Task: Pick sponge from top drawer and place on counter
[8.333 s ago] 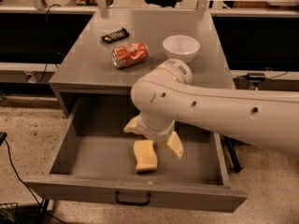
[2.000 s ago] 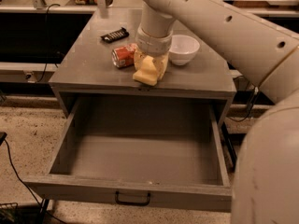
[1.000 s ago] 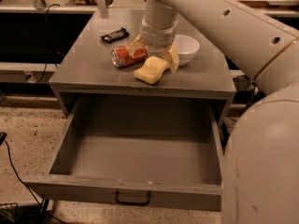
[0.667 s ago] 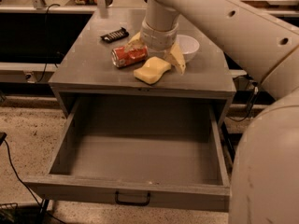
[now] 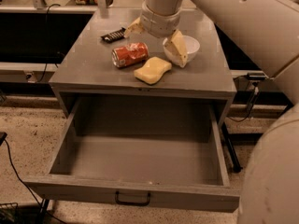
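The pale yellow sponge (image 5: 153, 70) lies flat on the grey counter (image 5: 88, 66), near its front edge, just right of a red can. My gripper (image 5: 155, 40) hangs above and just behind the sponge, apart from it, open and empty, with its cream fingers (image 5: 177, 48) spread wide. The top drawer (image 5: 140, 149) is pulled out below the counter and holds nothing; its dark handle (image 5: 133, 200) is on the front panel.
A red soda can (image 5: 129, 54) lies on its side left of the sponge. A white bowl (image 5: 186, 45) sits behind the right finger. A dark flat packet (image 5: 112, 35) lies at the back left. My arm fills the upper right.
The gripper carried the sponge from the drawer up to the counter, let it go and has risen away with its fingers spread. The sponge stays where it was set.
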### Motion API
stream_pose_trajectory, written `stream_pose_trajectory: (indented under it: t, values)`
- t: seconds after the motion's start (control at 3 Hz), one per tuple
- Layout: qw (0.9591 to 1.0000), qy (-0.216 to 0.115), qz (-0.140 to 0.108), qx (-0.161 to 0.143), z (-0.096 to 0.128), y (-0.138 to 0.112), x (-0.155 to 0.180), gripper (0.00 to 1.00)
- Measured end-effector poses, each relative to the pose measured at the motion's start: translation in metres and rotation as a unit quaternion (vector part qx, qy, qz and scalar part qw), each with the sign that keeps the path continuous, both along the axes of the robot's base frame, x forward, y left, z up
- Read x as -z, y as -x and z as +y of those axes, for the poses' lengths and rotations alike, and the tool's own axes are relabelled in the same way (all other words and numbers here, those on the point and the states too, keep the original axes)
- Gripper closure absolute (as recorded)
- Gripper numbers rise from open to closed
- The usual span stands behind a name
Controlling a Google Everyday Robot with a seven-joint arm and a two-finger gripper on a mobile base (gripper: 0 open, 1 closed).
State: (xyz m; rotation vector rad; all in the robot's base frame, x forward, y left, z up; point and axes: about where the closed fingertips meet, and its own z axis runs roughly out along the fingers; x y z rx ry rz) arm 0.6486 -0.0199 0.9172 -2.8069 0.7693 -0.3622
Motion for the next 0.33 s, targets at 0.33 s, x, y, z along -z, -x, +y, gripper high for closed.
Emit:
stream_pose_trajectory:
  t: [0.33]
  values:
    - [1.0, 0.0, 0.0, 0.0, 0.0, 0.0, 0.0, 0.0]
